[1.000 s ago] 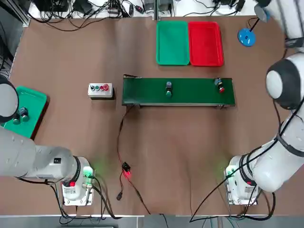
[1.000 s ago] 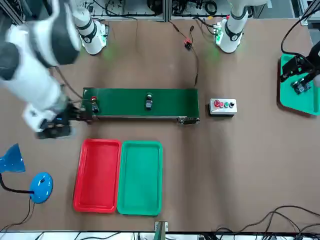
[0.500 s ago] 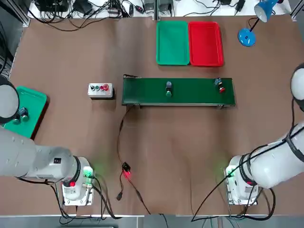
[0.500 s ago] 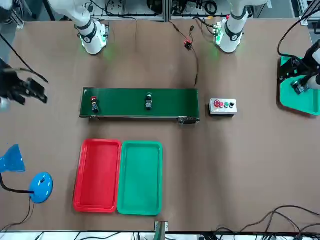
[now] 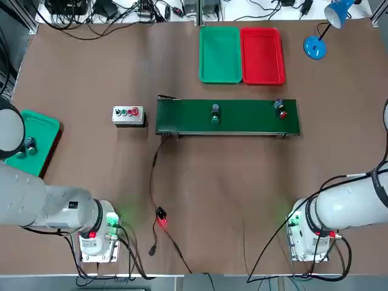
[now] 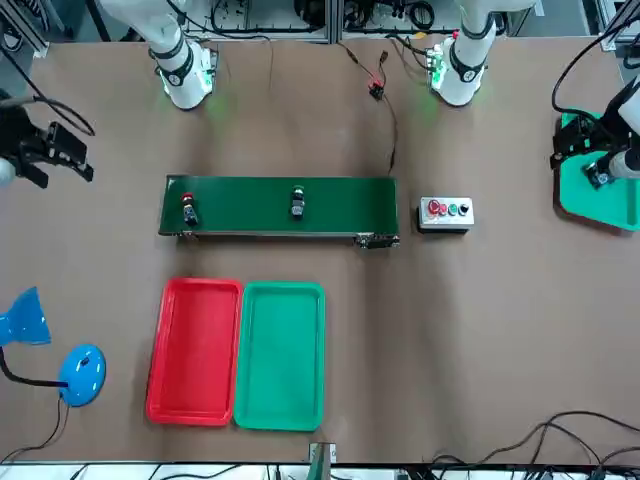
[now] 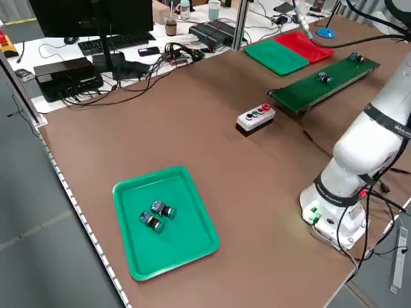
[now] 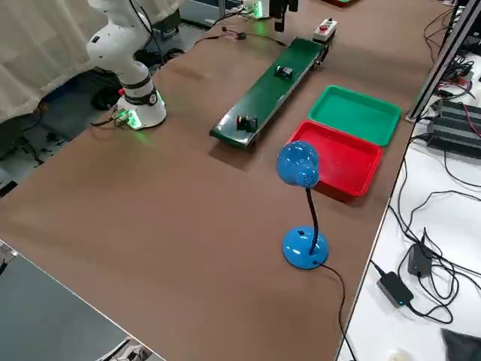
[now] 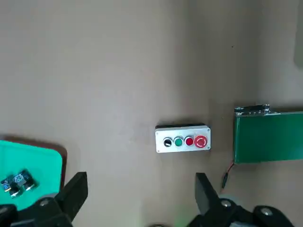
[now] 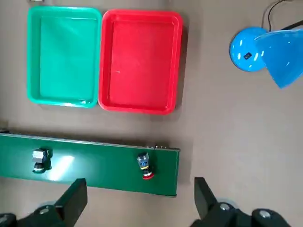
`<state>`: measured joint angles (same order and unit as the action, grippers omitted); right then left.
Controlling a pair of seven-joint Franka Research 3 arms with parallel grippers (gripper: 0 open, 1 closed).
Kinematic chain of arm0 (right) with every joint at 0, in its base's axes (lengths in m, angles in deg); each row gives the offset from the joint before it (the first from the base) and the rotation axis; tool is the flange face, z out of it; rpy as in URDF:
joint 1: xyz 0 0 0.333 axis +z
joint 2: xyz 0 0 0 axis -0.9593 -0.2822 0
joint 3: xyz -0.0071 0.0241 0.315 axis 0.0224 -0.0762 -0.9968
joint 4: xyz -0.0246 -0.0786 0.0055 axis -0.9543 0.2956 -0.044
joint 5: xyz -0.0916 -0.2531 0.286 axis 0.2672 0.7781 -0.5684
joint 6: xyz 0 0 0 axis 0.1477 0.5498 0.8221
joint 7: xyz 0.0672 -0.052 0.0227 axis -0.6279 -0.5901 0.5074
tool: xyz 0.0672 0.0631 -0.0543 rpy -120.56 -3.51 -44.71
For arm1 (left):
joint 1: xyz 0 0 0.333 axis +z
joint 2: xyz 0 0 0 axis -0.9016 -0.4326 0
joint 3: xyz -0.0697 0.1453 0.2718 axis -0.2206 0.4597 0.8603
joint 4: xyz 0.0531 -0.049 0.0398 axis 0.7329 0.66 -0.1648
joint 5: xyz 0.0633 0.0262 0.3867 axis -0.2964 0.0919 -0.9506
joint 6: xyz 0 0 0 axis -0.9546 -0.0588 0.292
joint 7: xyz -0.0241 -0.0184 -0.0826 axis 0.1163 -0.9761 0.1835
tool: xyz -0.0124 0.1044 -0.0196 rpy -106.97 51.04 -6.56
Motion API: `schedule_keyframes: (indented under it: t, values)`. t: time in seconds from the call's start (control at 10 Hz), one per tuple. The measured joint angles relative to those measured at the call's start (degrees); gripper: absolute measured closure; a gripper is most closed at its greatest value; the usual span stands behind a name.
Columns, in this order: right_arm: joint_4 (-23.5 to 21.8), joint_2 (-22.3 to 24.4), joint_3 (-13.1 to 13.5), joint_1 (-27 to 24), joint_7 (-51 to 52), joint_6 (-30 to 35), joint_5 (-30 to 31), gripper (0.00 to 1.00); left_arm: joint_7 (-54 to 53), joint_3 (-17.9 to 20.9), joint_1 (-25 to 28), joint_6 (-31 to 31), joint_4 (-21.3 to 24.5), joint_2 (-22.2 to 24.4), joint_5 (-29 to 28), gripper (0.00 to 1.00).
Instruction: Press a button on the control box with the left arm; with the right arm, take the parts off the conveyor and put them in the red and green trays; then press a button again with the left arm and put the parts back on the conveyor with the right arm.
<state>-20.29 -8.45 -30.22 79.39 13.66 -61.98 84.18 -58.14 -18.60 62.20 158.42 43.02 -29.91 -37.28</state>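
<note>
1. Find red-ended part (image 5: 280,108) and green-ended part (image 5: 215,113) lying apart on conveyor (image 5: 248,124).
2. Note right gripper (image 10: 141,183) spread wide, holding nothing, out over table's right side.
3. Note left gripper (image 9: 141,180) likewise wide, raised near side tray (image 7: 166,224).
4. Expect light, stiff, smooth parts, prone to roll; pinch squarely across mid-body, avoiding rounded caps. Squeeze modestly.

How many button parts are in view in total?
4. Two on the conveyor: one green-capped, one red-capped. Two side by side in the green tray near the left arm. Others may be hidden.
</note>
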Motion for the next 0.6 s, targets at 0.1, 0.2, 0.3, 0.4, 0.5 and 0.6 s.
schedule_keyframes:
  t: [0.1,0.2,0.3,0.4,0.5,0.6]
  values:
    - [-0.13,0.01,-0.02,-0.24,0.00,-0.57,0.08,0.00,0.02,0.00,0.01,0.00,0.00,0.00,0.00,0.00]
    - [-0.14,0.00,-0.04,-0.43,-0.03,-0.99,0.30,0.00,0.04,0.00,0.01,0.00,0.01,0.00,0.00,0.00]
    - [-0.14,0.01,-0.04,-0.79,-0.03,-1.29,0.48,0.00,0.04,0.00,0.02,0.00,0.02,0.00,0.00,0.00]
    - [-0.14,0.01,-0.04,-1.13,-0.03,-1.33,0.52,0.00,0.05,0.00,0.03,0.00,0.02,0.00,0.00,0.00]
    - [-0.14,0.01,-0.05,-1.40,-0.03,-1.34,0.79,0.00,0.06,0.00,0.06,0.00,0.02,0.00,0.00,0.00]
    - [-0.14,0.01,-0.08,-1.50,-0.03,-1.32,1.84,0.00,0.06,0.00,0.06,0.00,0.02,0.00,0.00,0.00]
